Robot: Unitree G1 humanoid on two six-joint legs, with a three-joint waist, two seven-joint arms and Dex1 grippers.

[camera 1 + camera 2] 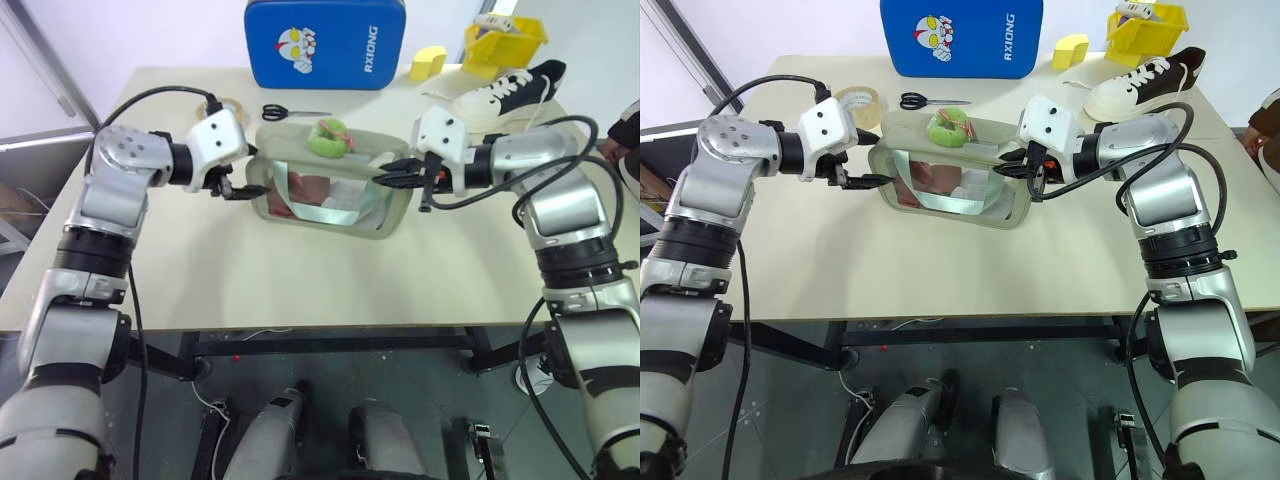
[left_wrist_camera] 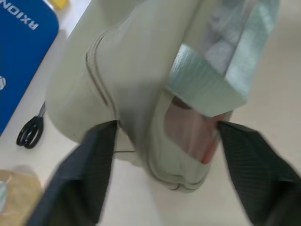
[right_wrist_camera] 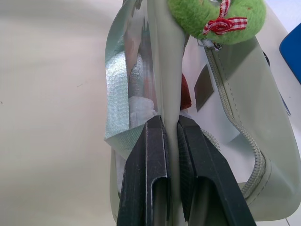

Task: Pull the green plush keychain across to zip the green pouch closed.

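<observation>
The green pouch (image 1: 330,195) lies mid-table, its clear window showing red and white contents. On its top edge, near the middle, rests the green plush keychain (image 1: 328,138), a fuzzy lime ball with a red checked bow (image 3: 216,19). My right gripper (image 1: 385,175) is shut on the pouch's right end, with the pouch wall pinched between its black fingers (image 3: 150,155). At the pouch's left end my left gripper (image 1: 238,190) is open. In the left wrist view that end of the pouch (image 2: 136,84) sits between its spread fingers (image 2: 94,174).
At the back of the table stands a blue cartoon-printed case (image 1: 325,42), with scissors (image 1: 290,112) and a tape roll (image 1: 225,105) in front of it. A yellow block (image 1: 428,62), a yellow bin (image 1: 505,45) and a white shoe (image 1: 505,92) sit back right.
</observation>
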